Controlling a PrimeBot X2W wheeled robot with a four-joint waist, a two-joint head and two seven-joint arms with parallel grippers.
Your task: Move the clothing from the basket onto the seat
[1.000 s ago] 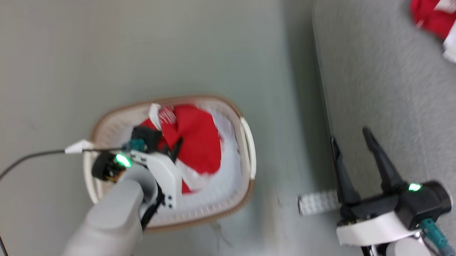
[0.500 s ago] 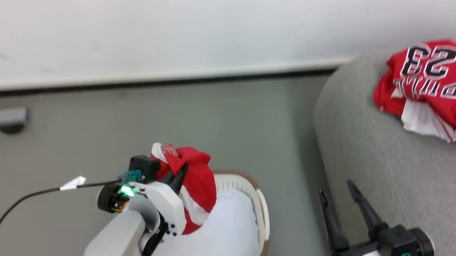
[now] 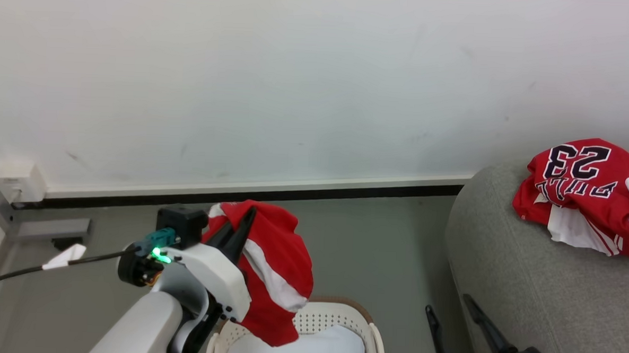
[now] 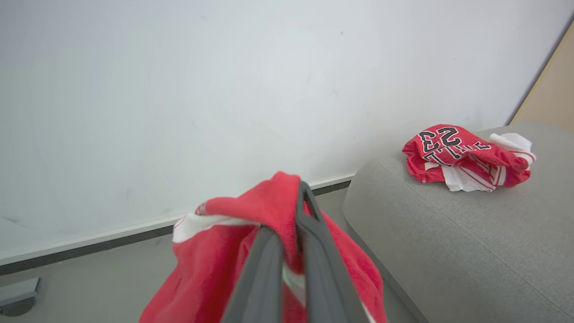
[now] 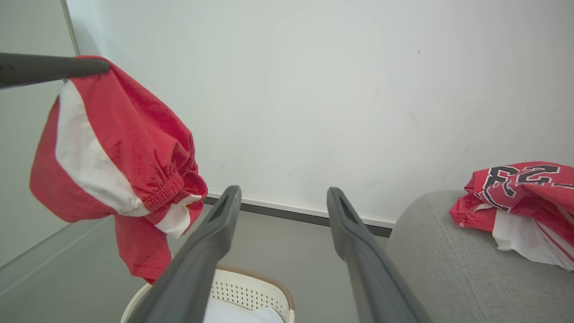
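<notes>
Presently the seat (image 3: pixel 532 292), a broad grey upholstered block at the right, is well apart from the load. Its rounded near-left edge is judged the main hazard: a garment released too early, over that curve, could slide off onto the floor (image 3: pixel 370 242). The numbered jersey (image 3: pixel 579 193) is already laid on the far part of the seat, so the task is taken to be partly done.

The basket (image 3: pixel 373 341), low in the near middle, is seen to hold a plain pale pad (image 3: pixel 312 351). The lowest fold of the red garment (image 3: pixel 273 270) hangs close over the basket's rim, so a sideways carry begun too low could catch that rim and drag or tip the basket.

The red garment is held up above the basket, left of the seat, bunched and draped over the left gripper (image 3: pixel 241 223), whose fingers are pressed together on a fold of cloth. Only a small pinch appears to be taken, so a quick swing might let the fabric slip free.

The right gripper (image 3: pixel 448 303), spread wide and empty beside the seat's near edge, lies close to the likely path and could be snagged by trailing cloth.
</notes>
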